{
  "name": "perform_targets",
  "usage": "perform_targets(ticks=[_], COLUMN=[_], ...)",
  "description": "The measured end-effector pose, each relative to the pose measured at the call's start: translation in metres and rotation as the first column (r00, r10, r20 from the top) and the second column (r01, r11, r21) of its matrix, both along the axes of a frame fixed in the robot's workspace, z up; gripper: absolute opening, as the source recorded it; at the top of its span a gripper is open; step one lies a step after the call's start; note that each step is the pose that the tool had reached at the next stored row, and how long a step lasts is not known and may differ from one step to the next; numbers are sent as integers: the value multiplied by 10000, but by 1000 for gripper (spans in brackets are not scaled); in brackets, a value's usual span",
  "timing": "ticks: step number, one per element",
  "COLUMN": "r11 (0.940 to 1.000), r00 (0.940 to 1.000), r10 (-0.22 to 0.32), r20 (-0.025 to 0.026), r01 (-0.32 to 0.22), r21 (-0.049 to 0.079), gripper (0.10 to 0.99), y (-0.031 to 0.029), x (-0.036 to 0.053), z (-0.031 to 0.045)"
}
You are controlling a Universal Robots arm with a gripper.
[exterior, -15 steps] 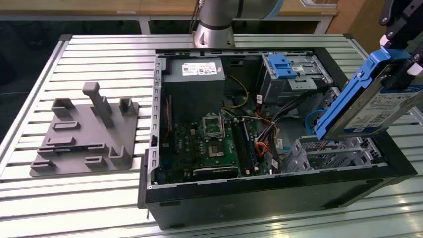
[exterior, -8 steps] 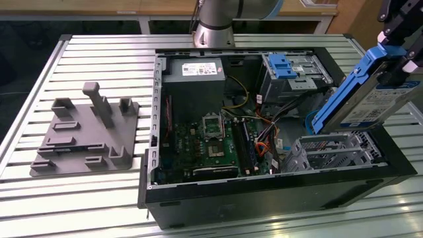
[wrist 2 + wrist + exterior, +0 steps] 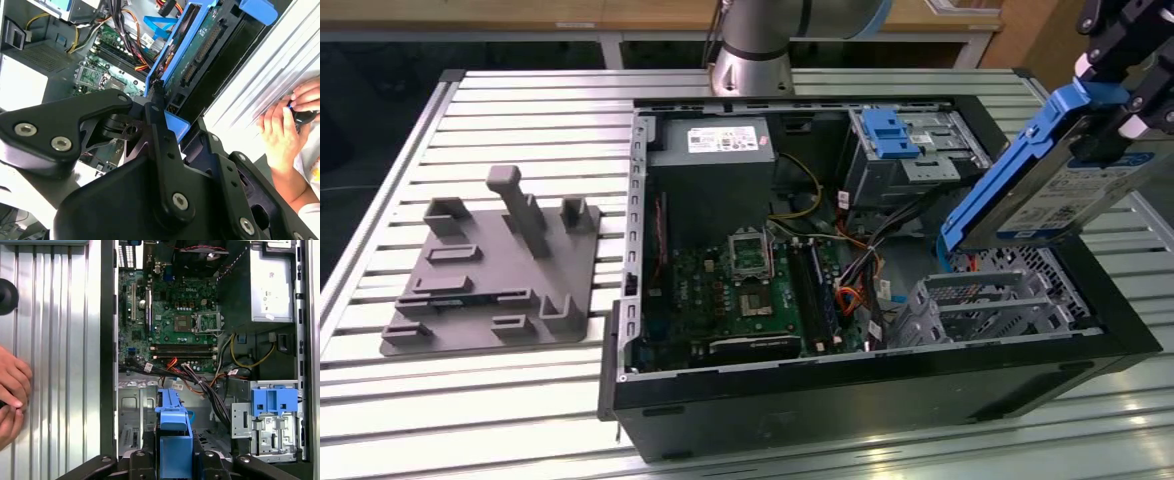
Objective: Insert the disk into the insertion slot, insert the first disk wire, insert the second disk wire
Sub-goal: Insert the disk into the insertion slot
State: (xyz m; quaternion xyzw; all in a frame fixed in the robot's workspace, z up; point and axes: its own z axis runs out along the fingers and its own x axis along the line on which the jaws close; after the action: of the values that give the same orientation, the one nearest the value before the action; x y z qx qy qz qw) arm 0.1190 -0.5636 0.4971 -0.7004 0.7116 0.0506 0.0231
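Note:
My gripper (image 3: 1121,95) is shut on the disk (image 3: 1061,185), a silver drive with a white label in a bright blue carrier. I hold it tilted in the air above the open computer case's corner at the exterior view's right. The insertion slot (image 3: 987,305), a low perforated silver cage, sits in the case below the disk and apart from it. In the first wrist view the disk (image 3: 172,422) shows edge-on over the slot (image 3: 131,415). The black fingers (image 3: 157,125) clamp the disk's (image 3: 197,47) blue end. Loose black, orange and blue wires (image 3: 867,285) lie beside the slot.
A taller metal cage with a blue latch (image 3: 897,135) stands behind the slot. The motherboard (image 3: 740,290) and power supply (image 3: 710,140) occupy the rest of the case. A grey fixture (image 3: 494,270) lies on the slatted table. A person's hands (image 3: 11,390) rest beside the case.

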Motion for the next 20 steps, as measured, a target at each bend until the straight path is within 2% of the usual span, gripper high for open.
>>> perform_targets(ticks=[20], r11=[9999], r00=[9999], r10=[-125], r20=[0], r01=[125], r21=[-6], gripper=[365], y=[0], x=[7], z=[-44])
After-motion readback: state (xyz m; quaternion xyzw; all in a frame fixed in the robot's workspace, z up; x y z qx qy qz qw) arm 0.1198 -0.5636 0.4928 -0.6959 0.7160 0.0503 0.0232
